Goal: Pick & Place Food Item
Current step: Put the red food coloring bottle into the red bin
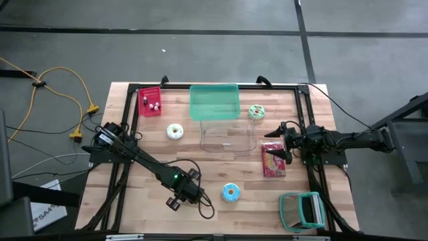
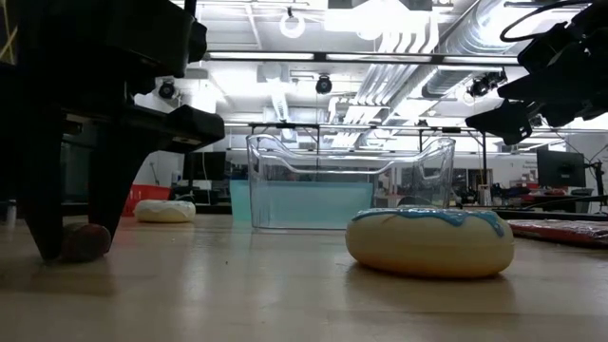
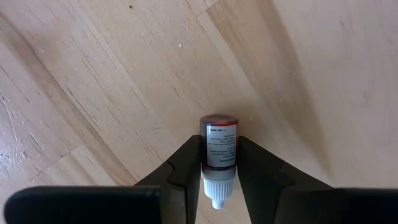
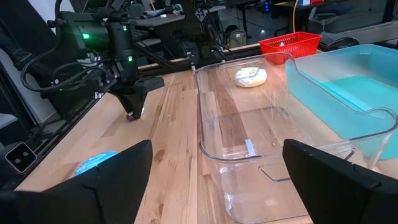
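A small dropper bottle [image 3: 219, 146] with red liquid, a white label and a white cap sits between the fingers of my left gripper [image 3: 219, 142], which is shut on it near the table's front edge, left of the blue-iced donut [image 1: 230, 193]. In the low view the bottle [image 2: 87, 240] shows as a reddish end at table level below the dark gripper [image 2: 71, 242]. In the high view my left gripper [image 1: 180, 197] hides the bottle. My right gripper [image 1: 284, 140] stands open at the right, level, facing the clear container [image 1: 227, 137], with nothing between its fingers. My left gripper pinches the bottle's body [image 3: 219, 163] between its two fingers, on the half toward the white cap. The fingers come steeply from above, and the bottle lies level across them, cap away from the low camera. Its red end [image 2: 87, 240] is down at the tabletop.
Behind the clear container stands a teal bin [image 1: 214, 102]. A red basket [image 1: 150, 102], a white donut [image 1: 175, 132] and a green donut [image 1: 256, 112] lie farther back. A red packet [image 1: 273, 159] and a teal rack [image 1: 301, 209] are at the right.
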`<move>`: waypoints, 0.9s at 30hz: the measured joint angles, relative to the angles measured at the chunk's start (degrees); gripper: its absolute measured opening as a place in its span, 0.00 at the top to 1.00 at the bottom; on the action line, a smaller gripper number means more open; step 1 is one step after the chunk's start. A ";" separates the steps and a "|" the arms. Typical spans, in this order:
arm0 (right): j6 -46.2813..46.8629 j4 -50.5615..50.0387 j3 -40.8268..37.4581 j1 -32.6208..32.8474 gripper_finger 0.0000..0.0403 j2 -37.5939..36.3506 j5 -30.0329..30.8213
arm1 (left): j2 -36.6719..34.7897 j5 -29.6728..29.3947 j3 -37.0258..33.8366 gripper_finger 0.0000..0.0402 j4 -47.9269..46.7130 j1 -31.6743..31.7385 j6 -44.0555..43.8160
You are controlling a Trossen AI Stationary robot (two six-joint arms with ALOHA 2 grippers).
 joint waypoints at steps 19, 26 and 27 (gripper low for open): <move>0.00 0.00 0.00 0.02 0.13 0.00 -0.02 | -7.87 0.07 0.00 0.78 -2.19 0.42 -0.44; 0.00 -0.02 0.01 0.00 0.13 0.00 -0.02 | -10.35 -0.48 0.00 0.78 -2.15 0.44 -0.84; 0.00 -0.02 0.00 0.00 0.13 0.00 -0.02 | -10.36 -0.46 0.00 0.78 -2.15 0.44 -0.87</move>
